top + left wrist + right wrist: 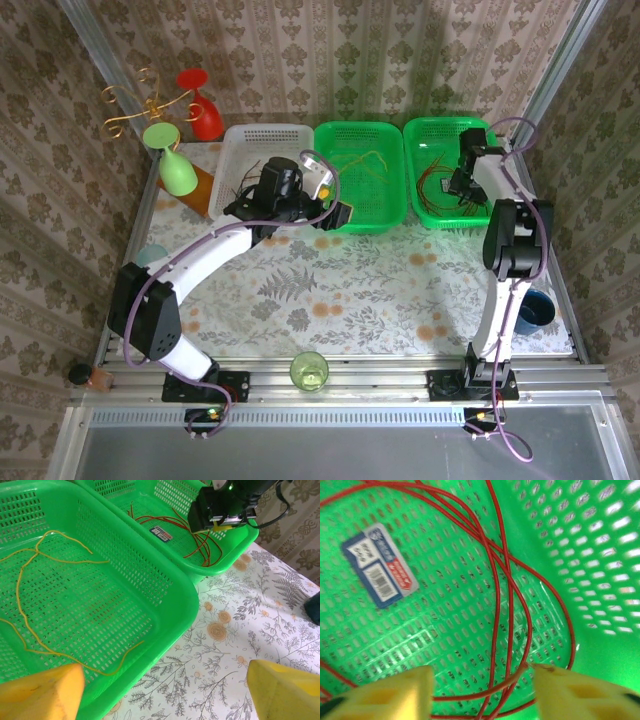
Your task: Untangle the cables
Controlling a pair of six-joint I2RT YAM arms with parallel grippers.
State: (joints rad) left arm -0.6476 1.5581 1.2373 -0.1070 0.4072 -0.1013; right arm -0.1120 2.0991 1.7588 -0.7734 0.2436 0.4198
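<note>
Top view: three baskets sit in a row along the table's (330, 300) far edge: a white basket (262, 135) at left, a middle green basket (360, 222), and a right green basket (425, 135). Black cables (245, 180) lie in the white basket, a yellow cable (365, 165) on the middle basket's floor, and dark red cables (437, 185) toward the left side of the right basket. The left gripper (335, 212) hangs over the near rims where the white and middle baskets meet; the right gripper (460, 190) reaches down into the right basket beside the red bunch. Left wrist view: left gripper (162, 690) open, yellow fingers (42, 692) wide apart with nothing between them, above the middle basket's (165, 605) near left corner. The yellow cable (20, 595) loops loosely over its floor. Behind, the dark red cables (200, 545) spread past a label (161, 533) under the right gripper (222, 517). Right wrist view: right gripper (482, 695) open, fingers (390, 695) apart just above the basket floor (445, 610). Dark red cables (495, 580) cross in overlapping loops and run through the gap unclamped; one end touches the right-hand finger
</note>
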